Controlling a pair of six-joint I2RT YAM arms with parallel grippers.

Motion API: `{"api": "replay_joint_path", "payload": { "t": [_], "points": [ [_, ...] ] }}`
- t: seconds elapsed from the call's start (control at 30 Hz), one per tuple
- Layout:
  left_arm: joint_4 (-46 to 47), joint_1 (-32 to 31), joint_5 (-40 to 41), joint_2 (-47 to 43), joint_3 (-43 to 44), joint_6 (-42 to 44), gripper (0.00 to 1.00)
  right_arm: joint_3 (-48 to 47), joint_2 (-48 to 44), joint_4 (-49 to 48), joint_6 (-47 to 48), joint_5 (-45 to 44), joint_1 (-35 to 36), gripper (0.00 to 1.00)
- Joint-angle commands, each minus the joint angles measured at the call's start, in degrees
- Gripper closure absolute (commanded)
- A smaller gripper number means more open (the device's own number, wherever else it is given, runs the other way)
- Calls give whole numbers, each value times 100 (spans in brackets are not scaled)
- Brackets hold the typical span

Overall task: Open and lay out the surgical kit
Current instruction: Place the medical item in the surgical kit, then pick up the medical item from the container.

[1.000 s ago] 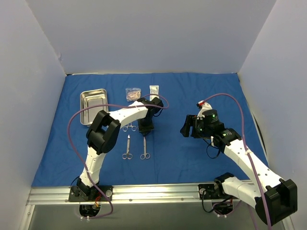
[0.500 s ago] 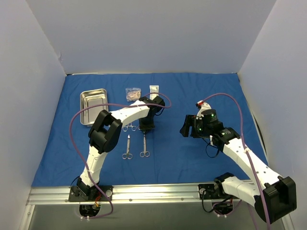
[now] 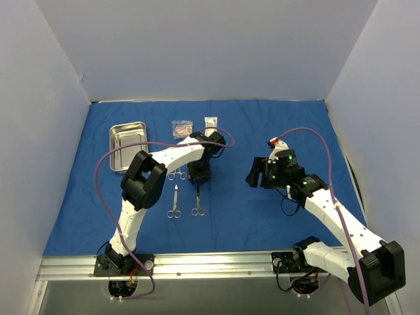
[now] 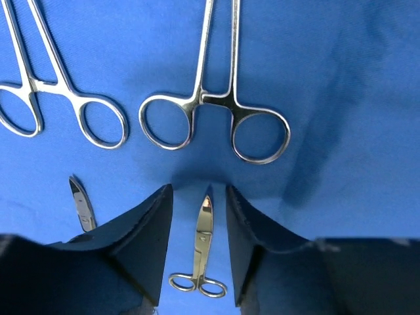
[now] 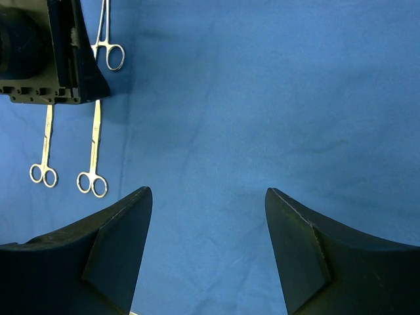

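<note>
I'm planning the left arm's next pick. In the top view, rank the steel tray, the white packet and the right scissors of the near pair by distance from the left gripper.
1. Scissors: just nearward of the left gripper.
2. White packet: beyond it, farther back.
3. Steel tray: off to the left.

Tally by kind: eight pieces in all.

One cloth (image 3: 275, 118). One tray (image 3: 113, 141). Two packets, side by side: a brownish packet (image 3: 182, 128) and a paler packet (image 3: 210, 123). Four ring-handled instruments, in two kinds. There are two scissors, one pair (image 3: 174, 201) just beside the other pair (image 3: 197, 202), and two clamps, one clamp (image 4: 216, 98) next to the second clamp (image 4: 46, 85). The left wrist view shows all four instruments at once, with the tips of two partly hidden. The right wrist view shows three of them — both scissors and a single clamp. Tray empty.
</note>
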State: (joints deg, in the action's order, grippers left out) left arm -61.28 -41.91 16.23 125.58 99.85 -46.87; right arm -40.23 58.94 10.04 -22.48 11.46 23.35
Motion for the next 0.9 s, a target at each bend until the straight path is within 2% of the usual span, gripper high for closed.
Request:
{"api": "replay_joint_path", "payload": {
  "t": [0.0, 0.1, 0.3, 0.43, 0.67, 0.8, 0.87],
  "points": [
    [-226, -28, -58, -436, 420, 90, 47, -116, 74, -117, 33, 75, 29, 35],
    [-332, -19, 64, -657, 675, 204, 44, -178, 118, -108, 42, 84, 29, 35],
    [-553, 262, 513, -1175, 1475, 853, 30, -336, 381, -187, 42, 128, 38, 35],
    [-87, 894, 373, -1571, 1230, 1487, 28, -468, 557, -231, 51, 102, 38, 35],
    [712, 2728, -136, -1932, 589, 2603, 28, -565, 847, -389, -28, 58, 38, 35],
    [1126, 3538, -287, -1670, 377, 2876, 30, -618, 1093, -521, -64, 102, 46, 35],
    [1258, 3742, -173, -1458, 421, 2955, 32, -627, 1216, -591, -64, 93, 46, 35]
  ]
}}
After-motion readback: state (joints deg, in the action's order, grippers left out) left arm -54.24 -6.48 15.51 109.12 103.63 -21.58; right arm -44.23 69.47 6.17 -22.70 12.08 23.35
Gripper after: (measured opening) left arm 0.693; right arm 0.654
